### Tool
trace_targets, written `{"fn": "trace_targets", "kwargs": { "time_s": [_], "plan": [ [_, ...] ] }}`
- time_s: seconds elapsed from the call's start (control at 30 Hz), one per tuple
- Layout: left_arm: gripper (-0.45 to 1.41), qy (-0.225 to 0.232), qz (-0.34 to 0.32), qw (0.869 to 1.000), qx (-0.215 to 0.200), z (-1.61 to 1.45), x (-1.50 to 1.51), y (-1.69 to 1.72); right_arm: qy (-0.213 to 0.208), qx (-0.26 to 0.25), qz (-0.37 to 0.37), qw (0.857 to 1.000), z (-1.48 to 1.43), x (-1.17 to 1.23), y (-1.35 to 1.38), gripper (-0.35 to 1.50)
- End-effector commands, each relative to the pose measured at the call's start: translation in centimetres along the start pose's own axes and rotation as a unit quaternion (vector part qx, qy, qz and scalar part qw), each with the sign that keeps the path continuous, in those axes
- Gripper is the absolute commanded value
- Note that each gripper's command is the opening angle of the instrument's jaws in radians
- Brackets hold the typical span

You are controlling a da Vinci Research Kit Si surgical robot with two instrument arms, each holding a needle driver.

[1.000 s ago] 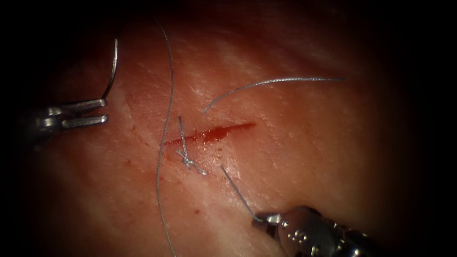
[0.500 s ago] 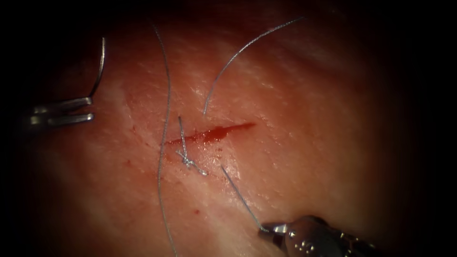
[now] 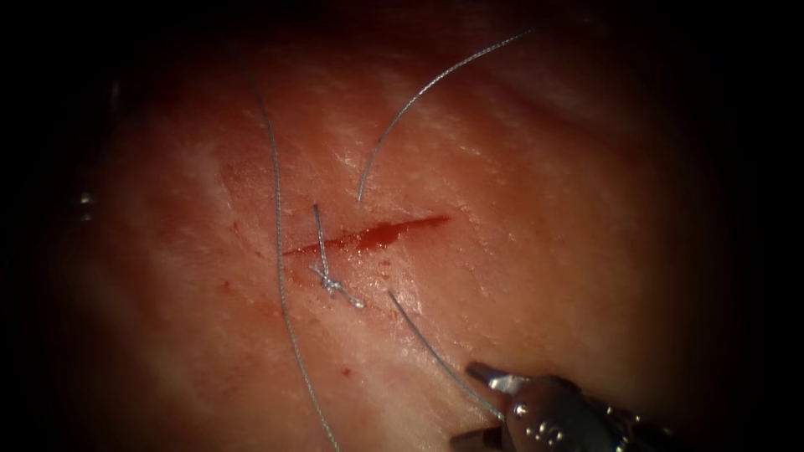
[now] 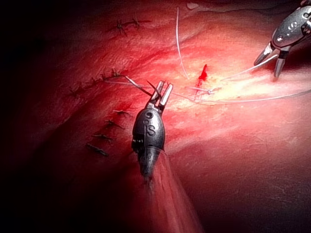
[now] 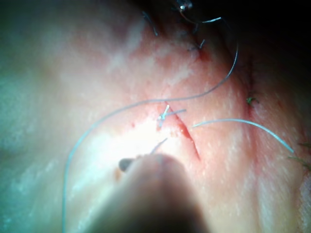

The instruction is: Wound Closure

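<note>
Endoscope: right tool (image 3: 476, 402) below the cut (image 3: 368, 236), jaws apart, the new stitch's thread running between them, ungripped. Knot (image 3: 333, 283) on the cut.
Left wrist: left tool (image 4: 163, 92) clenched on the needle (image 4: 138, 86) near one end, out of the tissue (image 4: 233, 145).
Right wrist: long thread (image 5: 121, 109) loops past the cut.

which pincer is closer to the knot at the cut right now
Right. The right pincer sits just below and right of the knot; the left pincer, holding the needle, is farther off.

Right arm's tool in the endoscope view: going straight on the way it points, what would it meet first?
Probably the thin grey thread from the new, untied stitch; it lies between the open jaws of the silver right tool, though depth is unclear.
</note>
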Motion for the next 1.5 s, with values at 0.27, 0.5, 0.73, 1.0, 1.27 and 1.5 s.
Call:
{"fn": "trace_targets", "kwargs": {
  "time_s": [0.27, 0.5, 0.73, 1.0, 1.27, 1.5],
  "plan": [
    [-0.45, -0.006, 0.007, 0.999, 0.034, -0.34, -0.06, -0.26, 0.016, -0.016, 0.004, 1.0, -0.04, 0.07, 0.02, 1.45],
    [-0.45, -0.014, 0.014, 0.999, 0.044, -0.34, -0.11, -0.26, 0.026, -0.074, 0.019, 0.997, 0.04, 0.25, 0.21, 1.32],
    [-0.45, -0.01, 0.016, 0.999, 0.042, -0.3, -0.12, -0.22, 0.003, -0.057, 0.024, 0.998, 0.13, 0.21, 0.27, 0.17],
    [-0.45, -0.006, 0.016, 0.999, 0.04, -0.22, -0.16, -0.21, -0.036, -0.028, 0.011, 0.999, -0.09, 0.04, 0.17, -0.35],
    [-0.45, -0.004, 0.017, 0.999, 0.04, -0.2, -0.19, -0.21, -0.043, -0.019, 0.006, 0.999, -0.26, -0.03, 0.02, -0.35],
    [-0.45, -0.004, 0.018, 0.999, 0.037, -0.14, -0.19, -0.17, -0.019, -0.016, 0.001, 1.0, -0.16, 0.04, 0.0, -0.25]
  ]
}}
